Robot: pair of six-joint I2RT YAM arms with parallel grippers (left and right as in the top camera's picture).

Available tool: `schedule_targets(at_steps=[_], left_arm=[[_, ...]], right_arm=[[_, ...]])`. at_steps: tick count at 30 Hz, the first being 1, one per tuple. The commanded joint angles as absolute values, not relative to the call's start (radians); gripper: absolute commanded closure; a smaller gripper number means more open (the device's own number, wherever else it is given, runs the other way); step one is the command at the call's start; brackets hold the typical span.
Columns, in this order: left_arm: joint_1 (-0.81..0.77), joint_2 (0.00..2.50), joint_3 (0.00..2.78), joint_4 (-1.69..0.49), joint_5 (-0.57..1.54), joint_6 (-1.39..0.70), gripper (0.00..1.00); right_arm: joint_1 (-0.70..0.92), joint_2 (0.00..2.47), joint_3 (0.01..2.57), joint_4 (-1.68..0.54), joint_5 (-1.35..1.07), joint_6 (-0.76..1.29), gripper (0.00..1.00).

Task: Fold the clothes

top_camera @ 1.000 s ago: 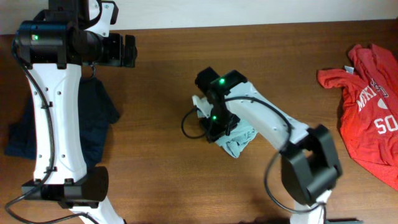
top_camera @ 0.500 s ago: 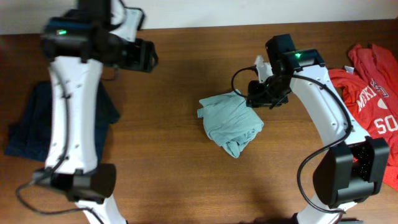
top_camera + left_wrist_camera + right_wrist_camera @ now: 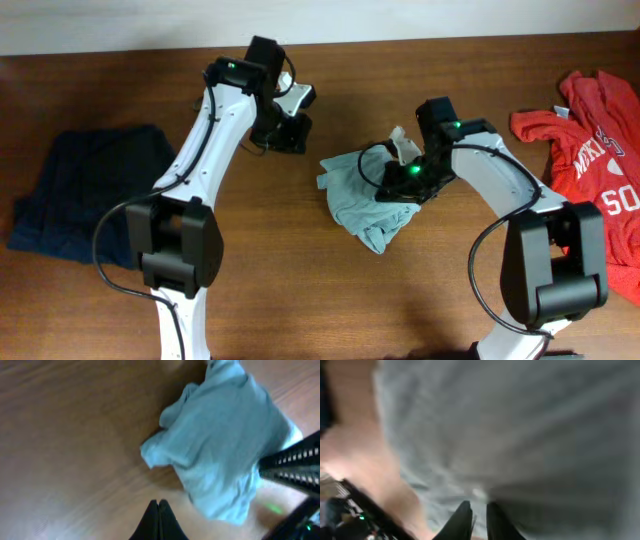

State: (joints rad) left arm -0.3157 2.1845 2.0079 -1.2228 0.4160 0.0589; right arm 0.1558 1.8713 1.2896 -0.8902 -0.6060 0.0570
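Your left gripper (image 3: 158,505), jaws together and empty, has the teal T-shirt (image 3: 225,445) just ahead. Your right gripper (image 3: 478,506) is over the same cloth (blurred, so you cannot tell its grip).

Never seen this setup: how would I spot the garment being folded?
On the wooden table, look at the middle. The crumpled T-shirt there is plain pale teal, unlike the navy garment far left and the lettered red T-shirt far right.

Bare table (image 3: 270,230) beside teal T-shirt (image 3: 352,200)
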Motion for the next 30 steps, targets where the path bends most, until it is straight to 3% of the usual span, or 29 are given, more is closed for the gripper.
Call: schedule_targets(at_steps=[1, 4, 6, 12, 17, 19, 21, 26, 30], left_arm=[[-0.319, 2.2, 1.924, -1.166, 0.476, 0.056, 0.99], [-0.334, 2.201, 1.824, -1.1, 0.476, 0.056, 0.99], [-0.347, 2.201, 1.772, -1.071, 0.475, 0.057, 0.99], [-0.334, 2.199, 1.76, -1.075, 0.47, 0.056, 0.96], [-0.233, 2.199, 1.809, -1.192, 0.475, 0.056, 0.91], [-0.173, 2.197, 1.845, -1.271, 0.564, 0.069, 0.89], [-0.144, 2.18, 1.858, -1.317, 0.724, 0.211, 0.89], [-0.175, 2.125, 1.858, -1.252, 0.737, 0.294, 0.89], [-0.243, 2.119, 1.855, -1.156, 0.733, 0.294, 0.89]], right_arm=[[0.154, 1.872, 1.25, -0.862, -0.645, 0.121, 0.83], [0.155, 1.872, 1.208, -0.859, -0.365, 0.223, 0.83], [0.155, 1.872, 1.177, -0.859, -0.306, 0.226, 0.84], [0.155, 1.872, 1.136, -0.872, -0.302, 0.226, 0.85], [0.155, 1.825, 1.138, -0.888, -0.345, 0.18, 0.84], [0.155, 1.764, 1.14, -0.878, -0.411, 0.127, 0.8], [0.155, 1.682, 1.145, -0.866, -0.419, 0.12, 0.78], [0.155, 1.549, 1.147, -0.846, -0.444, 0.136, 0.69], [0.155, 1.565, 1.146, -0.842, -0.457, 0.179, 0.69]])
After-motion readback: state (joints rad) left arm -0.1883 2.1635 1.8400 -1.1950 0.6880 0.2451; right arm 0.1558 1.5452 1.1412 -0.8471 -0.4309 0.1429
